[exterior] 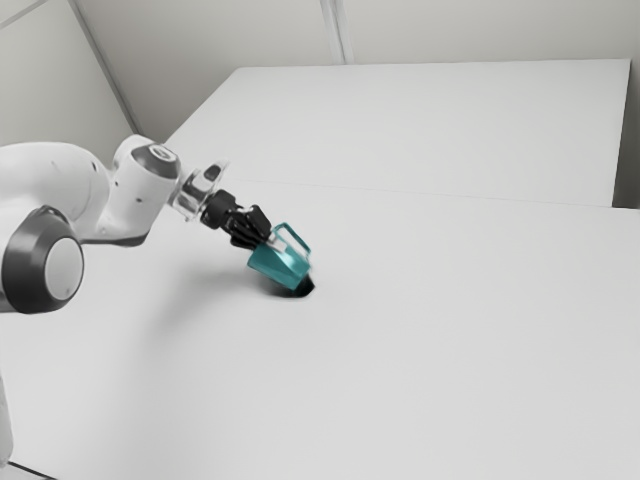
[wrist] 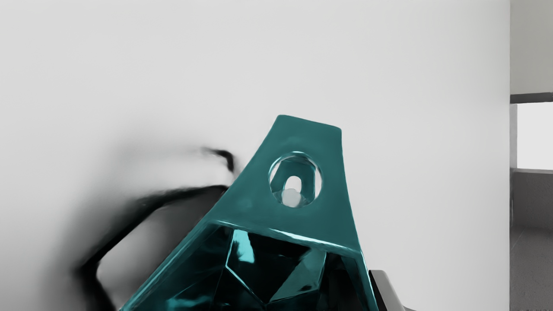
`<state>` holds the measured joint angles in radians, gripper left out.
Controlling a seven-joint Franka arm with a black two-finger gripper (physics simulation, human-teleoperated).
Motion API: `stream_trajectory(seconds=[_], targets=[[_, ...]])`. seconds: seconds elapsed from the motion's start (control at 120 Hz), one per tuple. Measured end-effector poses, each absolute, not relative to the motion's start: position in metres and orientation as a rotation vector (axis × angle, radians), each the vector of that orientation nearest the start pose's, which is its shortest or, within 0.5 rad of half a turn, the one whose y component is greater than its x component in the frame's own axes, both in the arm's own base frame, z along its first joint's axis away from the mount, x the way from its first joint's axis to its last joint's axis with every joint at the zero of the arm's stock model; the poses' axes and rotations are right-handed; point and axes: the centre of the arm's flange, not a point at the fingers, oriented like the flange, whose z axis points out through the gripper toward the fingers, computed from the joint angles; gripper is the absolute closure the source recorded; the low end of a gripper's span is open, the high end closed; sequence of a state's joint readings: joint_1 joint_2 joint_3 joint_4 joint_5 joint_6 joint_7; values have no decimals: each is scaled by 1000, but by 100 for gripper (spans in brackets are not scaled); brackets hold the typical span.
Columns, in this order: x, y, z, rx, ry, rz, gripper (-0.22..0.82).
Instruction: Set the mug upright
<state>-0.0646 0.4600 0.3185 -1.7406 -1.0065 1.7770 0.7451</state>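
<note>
While the mug (exterior: 277,264) leans, table edges (wrist: 506,129) lie distant.

Lighting bright and diffuse; dark, soft-edged shadows fall on the smooth white bench (exterior: 450,350), and sharp cyan glints mark the glossy teal mug (wrist: 302,211).

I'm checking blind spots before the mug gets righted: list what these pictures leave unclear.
Contact between mug and table: exterior view, lost in dark shadow.
Where the hand meets the mug: exterior view, too small.
Mug's nearest part: wrist view, cut off by bottom edge.
</note>
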Motion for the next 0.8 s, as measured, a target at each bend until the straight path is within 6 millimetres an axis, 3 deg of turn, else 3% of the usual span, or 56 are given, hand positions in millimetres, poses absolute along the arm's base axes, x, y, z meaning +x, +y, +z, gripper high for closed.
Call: stream_trajectory(seconds=[0.425, 0.592, 0.8], targets=[[624, 55, 376, 2440, -201, 21, 79], [621, 54, 376, 2571, -212, -72, 79], [637, 39, 389, 2728, -234, -107, 79]])
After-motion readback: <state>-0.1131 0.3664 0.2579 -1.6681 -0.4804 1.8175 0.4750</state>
